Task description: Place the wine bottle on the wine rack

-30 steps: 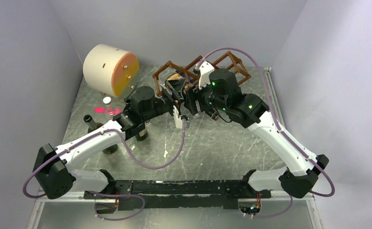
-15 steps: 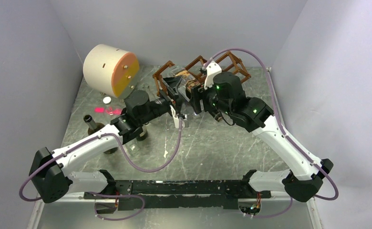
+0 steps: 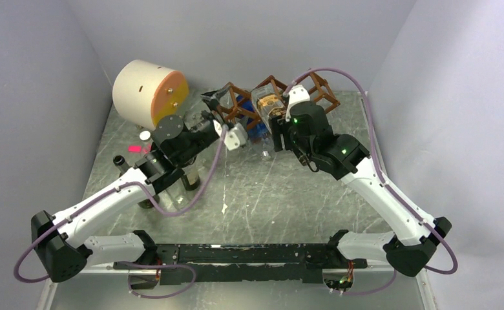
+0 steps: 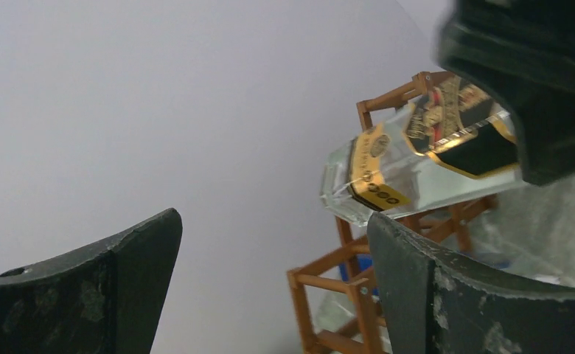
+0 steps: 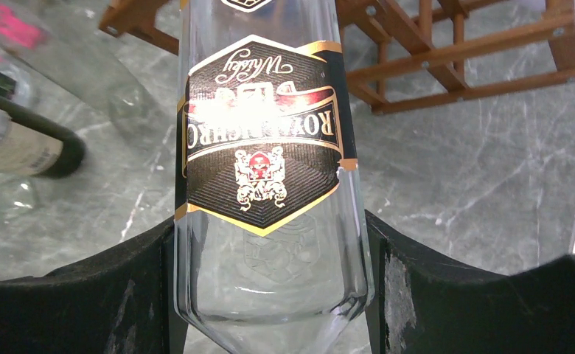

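Right now the wine bottle, clear glass w/ a black-and-gold label, is upper centre in the top view, held by the right gripper. On that arm's wrist cam the bottle runs straight up the middle of the frame. The 2 black fingers press on its flat sides near the lower end, so this claw is clamped on the glass, which fills the gap btwn them.

The wine rack stands at the back of the table, just behind the bottle and spreading to either side. On the right wrist cam its reddish-brown bars lie beyond the bottle, top of frame.

The left gripper is just left of the bottle in the top view, jaws wide apart w/ nothing btwn them. On its own cam only grey wall and part of the rack show btwn the fingers. The bottle is off to the upper right, tilted, its free end poking left past the rack's top corner post. Can't tell if glass touches wood.

A cream-and-orange cylinder lies upper left, and 2 dark bottles stand near the left arm.
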`<action>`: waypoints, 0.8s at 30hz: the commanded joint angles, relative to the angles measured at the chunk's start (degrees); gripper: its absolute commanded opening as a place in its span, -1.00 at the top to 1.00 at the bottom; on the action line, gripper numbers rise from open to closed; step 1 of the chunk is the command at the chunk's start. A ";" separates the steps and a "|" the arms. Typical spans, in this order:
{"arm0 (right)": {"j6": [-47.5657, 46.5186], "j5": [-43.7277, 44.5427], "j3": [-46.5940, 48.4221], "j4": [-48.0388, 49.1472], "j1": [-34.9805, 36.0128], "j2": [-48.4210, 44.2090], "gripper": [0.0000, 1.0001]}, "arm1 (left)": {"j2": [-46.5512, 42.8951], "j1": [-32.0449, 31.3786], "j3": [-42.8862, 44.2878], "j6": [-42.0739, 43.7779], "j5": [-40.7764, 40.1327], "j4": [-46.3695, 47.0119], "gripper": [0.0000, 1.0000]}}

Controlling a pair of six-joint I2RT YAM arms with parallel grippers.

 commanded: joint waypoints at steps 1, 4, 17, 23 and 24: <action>1.80 4.35 -2.36 6.67 -1.39 -4.05 1.00 | 0.26 0.18 3.90 -22.45 -8.61 -7.53 -0.98; 3.41 5.65 -4.99 5.62 -1.92 -6.08 1.00 | -1.64 0.18 2.34 -33.49 -12.99 -6.86 -0.98; 10.21 6.62 -14.99 2.04 -6.92 -8.12 1.00 | 0.40 0.17 15.86 -68.40 -17.02 -35.16 -0.98; 11.38 1.23 -18.69 3.27 -14.58 -5.73 1.00 | 2.59 0.86 15.49 -75.92 -6.31 -36.18 -0.98; 11.43 -0.26 -19.77 4.56 -16.58 -5.60 1.00 | 3.11 1.22 15.35 -76.49 -4.44 -36.31 -0.98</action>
